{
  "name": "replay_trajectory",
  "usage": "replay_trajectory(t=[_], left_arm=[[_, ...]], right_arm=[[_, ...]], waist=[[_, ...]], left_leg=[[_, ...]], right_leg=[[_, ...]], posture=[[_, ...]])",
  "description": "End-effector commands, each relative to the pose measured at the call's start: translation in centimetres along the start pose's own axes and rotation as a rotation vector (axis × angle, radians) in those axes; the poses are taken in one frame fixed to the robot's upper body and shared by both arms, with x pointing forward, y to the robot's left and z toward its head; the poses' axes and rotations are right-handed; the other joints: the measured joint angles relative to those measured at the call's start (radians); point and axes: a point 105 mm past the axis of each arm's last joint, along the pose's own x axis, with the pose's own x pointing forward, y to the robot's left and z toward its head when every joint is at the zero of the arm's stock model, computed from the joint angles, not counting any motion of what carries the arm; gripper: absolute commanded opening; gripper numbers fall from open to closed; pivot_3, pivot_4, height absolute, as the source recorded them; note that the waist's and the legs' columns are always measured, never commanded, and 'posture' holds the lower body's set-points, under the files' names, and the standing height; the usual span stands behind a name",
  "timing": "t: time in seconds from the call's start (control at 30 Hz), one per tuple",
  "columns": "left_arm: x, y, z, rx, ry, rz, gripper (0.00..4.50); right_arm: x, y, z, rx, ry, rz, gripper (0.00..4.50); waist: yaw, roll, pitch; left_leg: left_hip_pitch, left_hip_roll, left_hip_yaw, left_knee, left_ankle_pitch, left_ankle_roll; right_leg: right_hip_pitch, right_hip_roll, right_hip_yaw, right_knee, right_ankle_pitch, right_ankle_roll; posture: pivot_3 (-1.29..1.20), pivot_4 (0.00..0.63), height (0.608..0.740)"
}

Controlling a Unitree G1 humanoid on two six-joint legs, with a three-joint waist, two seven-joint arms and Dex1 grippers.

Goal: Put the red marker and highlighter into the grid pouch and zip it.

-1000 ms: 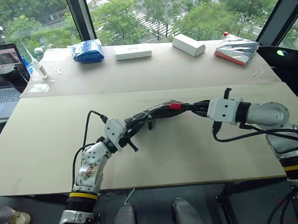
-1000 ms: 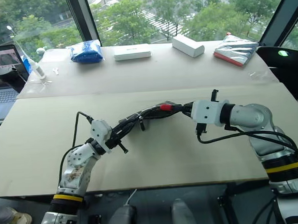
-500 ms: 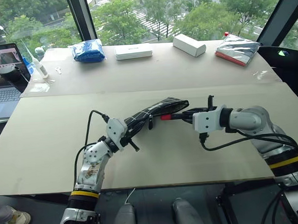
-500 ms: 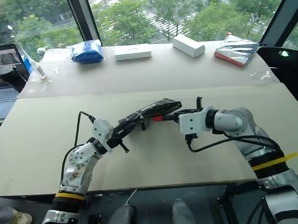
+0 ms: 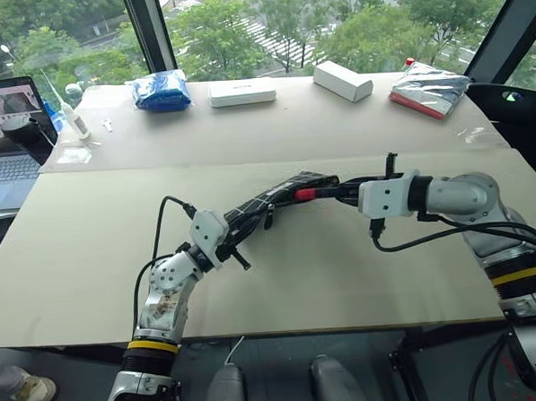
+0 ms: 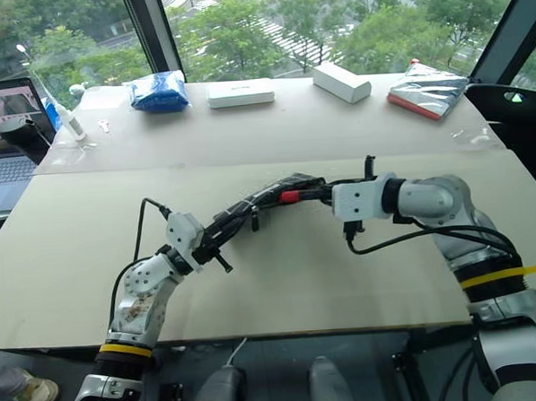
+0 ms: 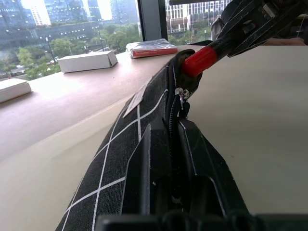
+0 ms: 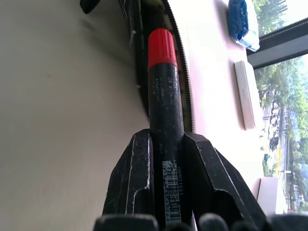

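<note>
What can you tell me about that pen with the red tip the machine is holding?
The red marker is a thick pen with a dark, printed barrel and a bright red cap. The right tool clamps its barrel between two black fingers, red end pointing forward. That end sits right at the open zipper mouth of the grid pouch, which the left tool holds up off the table.

No text, brand or number can be read. Small pale print and what looks like a barcode are seen on the black barrel of the red marker (image 8: 162,125), too fine to be made out. A small white label (image 7: 136,99) is sewn on the grid pouch (image 7: 120,149); no lettering is legible on it.
</note>
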Motion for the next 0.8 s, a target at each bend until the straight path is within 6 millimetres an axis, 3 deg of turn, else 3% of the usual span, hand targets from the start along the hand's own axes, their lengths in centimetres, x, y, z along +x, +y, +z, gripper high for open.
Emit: replay_trajectory(t=[0.03,0.37,0.67,0.8], left_arm=[[0.4,0.0,1.2,0.032,-0.041,-0.005,0.00],[0.3,-0.2,1.3,0.031,-0.046,-0.011,0.00],[0.4,-0.4,1.2,0.029,-0.044,-0.023,0.00],[0.4,-0.5,1.2,0.027,-0.047,-0.021,0.00]], right_arm=[[-0.9,-1.4,-0.7,-0.040,0.034,-0.045,0.55],[0.9,-1.2,-0.7,-0.089,0.038,-0.023,0.55],[5.0,-0.8,3.2,-0.159,-0.098,0.010,0.55],[6.1,-0.9,3.6,-0.148,-0.112,0.010,0.55]], waist=[[-0.001,0.000,0.000],[-0.002,0.000,0.000],[-0.004,0.000,0.000],[0.000,0.000,0.000]], left_leg=[[0.000,0.000,0.000,0.000,0.000,0.000],[0.000,0.000,0.000,0.000,0.000,0.000],[0.000,0.000,0.000,0.000,0.000,0.000],[0.000,0.000,0.000,0.000,0.000,0.000]], right_leg=[[0.000,0.000,0.000,0.000,0.000,0.000],[0.000,0.000,0.000,0.000,0.000,0.000],[0.000,0.000,0.000,0.000,0.000,0.000],[0.000,0.000,0.000,0.001,0.000,0.000]], posture=[[0.00,0.150,0.740],[0.00,0.150,0.740],[0.00,0.150,0.740],[0.00,0.150,0.740]])
